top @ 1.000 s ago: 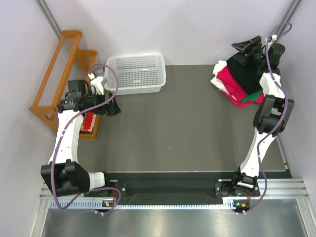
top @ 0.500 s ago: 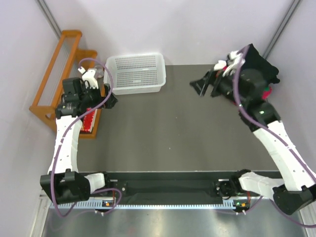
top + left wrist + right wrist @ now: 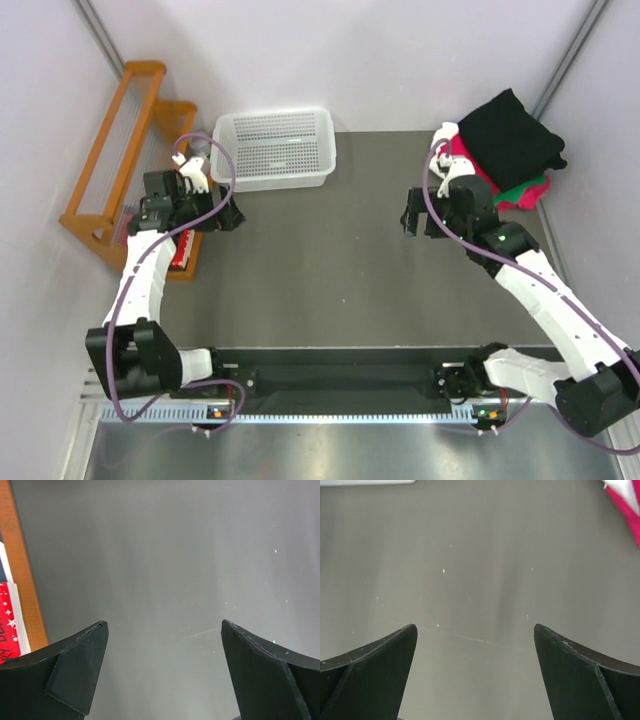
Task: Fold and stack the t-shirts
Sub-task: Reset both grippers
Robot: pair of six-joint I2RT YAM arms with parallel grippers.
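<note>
Top view: the shirts sit in one pile at the 1 o'clock corner of the table (image 3: 330, 280). The black shirt (image 3: 512, 138) lies on top, folded. The red shirt (image 3: 468, 168) shows beneath it at the pile's 8 o'clock side. The green shirt (image 3: 522, 190) shows as a strip at the 6 o'clock edge. The white shirt (image 3: 446, 134) shows at the 9 o'clock edge.

The right gripper (image 3: 413, 215) hangs over bare table, at 8 o'clock from the pile and clear of it. Jaws: spread wide, holding nothing. In the right wrist view both fingers (image 3: 375, 675) frame bare table, with a corner of the red shirt (image 3: 633, 517) at 1 o'clock.

The left gripper (image 3: 228, 216) hangs over the table's 9 o'clock edge, at 7 o'clock from the basket (image 3: 275, 150). Jaws: spread wide, holding nothing. In the left wrist view the fingers (image 3: 75, 675) frame bare table.

The rack (image 3: 115, 150) stands on the table at 10 o'clock. A red item (image 3: 180, 250) lies at its 5 o'clock end, beside the left gripper.
</note>
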